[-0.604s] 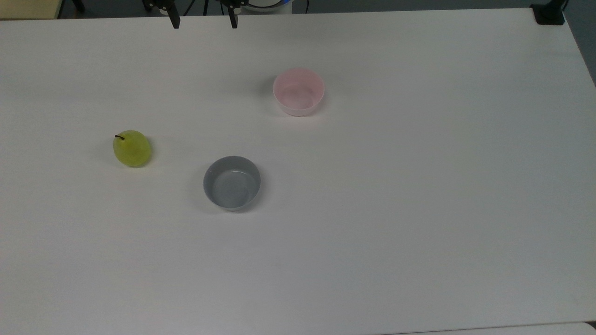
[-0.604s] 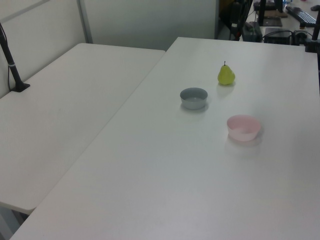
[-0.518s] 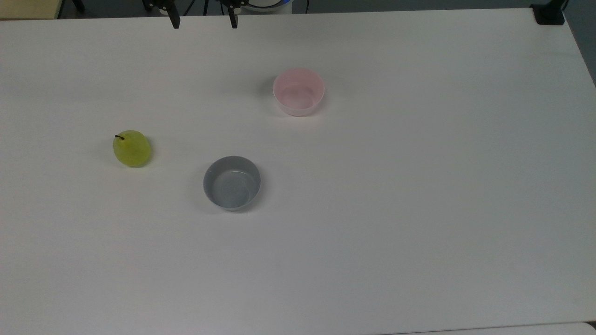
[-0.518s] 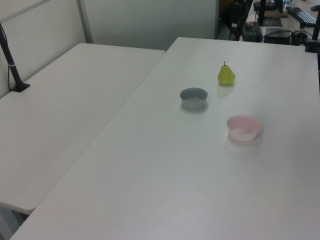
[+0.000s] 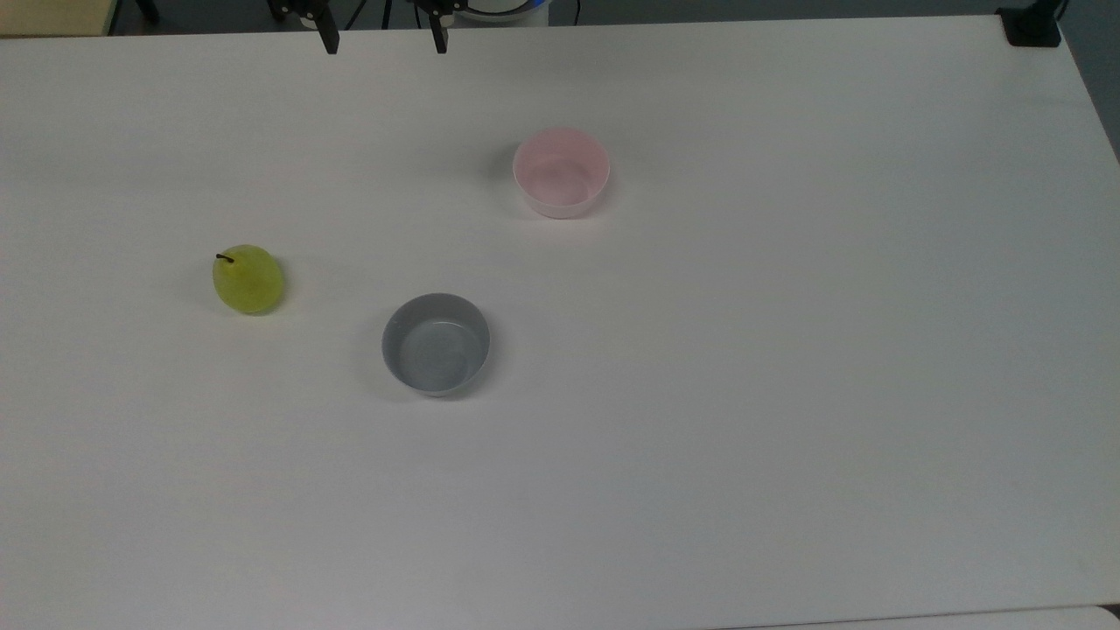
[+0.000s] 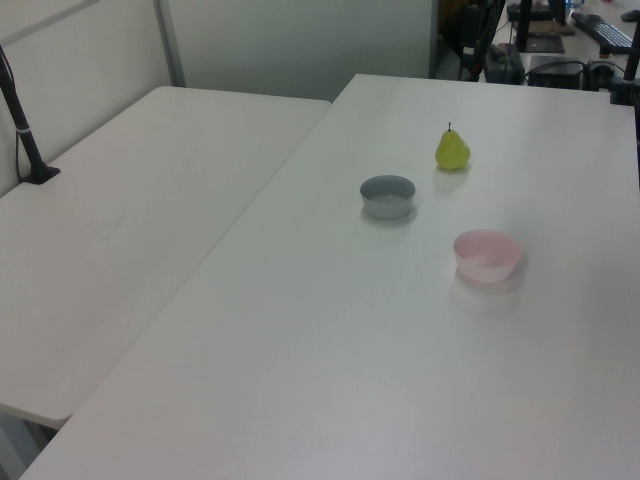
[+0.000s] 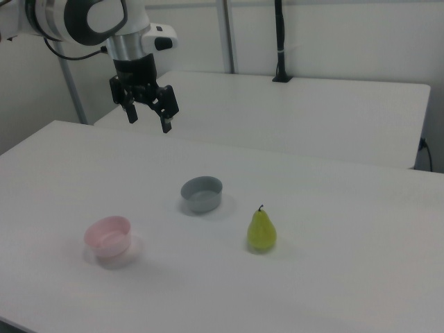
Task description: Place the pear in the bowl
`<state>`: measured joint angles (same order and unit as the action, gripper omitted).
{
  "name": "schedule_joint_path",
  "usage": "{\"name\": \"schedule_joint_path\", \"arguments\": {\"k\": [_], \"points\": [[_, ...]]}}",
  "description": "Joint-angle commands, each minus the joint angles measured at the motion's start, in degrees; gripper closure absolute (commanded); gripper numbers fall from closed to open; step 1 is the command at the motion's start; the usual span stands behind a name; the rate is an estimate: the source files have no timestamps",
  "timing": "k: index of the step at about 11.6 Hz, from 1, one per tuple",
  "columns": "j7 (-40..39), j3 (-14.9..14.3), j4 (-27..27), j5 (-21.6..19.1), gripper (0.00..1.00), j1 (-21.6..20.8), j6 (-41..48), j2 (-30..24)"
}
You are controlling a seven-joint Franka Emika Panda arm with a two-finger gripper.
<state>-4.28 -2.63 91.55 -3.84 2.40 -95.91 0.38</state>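
Gripper (image 7: 148,119) open, raised above table (image 7: 333,277); pear (image 7: 261,232) upright

My robot lab.
Plain white bench (image 5: 787,394), partition walls (image 6: 290,40), a keyboard (image 6: 608,30) on a desk behind.

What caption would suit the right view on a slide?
Open gripper hangs above the table; a pear, grey bowl and pink bowl wait below.

Tool (image 5: 382,39) — top edge crops it.
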Motion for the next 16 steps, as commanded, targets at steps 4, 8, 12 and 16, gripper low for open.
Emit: {"name": "schedule_joint_path", "arguments": {"k": [4,8,12,16], "points": [[-1.25,-1.24,-0.15,0.76,0.00,-1.26,0.37,-0.03],[-15.02,-1.32,0.29,0.94,0.00,0.58,0.80,-0.11],[-19.36,-1.32,-0.32,4.36,0.00,2.42,0.90,0.58],[-27.77,-1.32,-0.24,8.15,0.00,5.41,-0.59,3.31]]}}
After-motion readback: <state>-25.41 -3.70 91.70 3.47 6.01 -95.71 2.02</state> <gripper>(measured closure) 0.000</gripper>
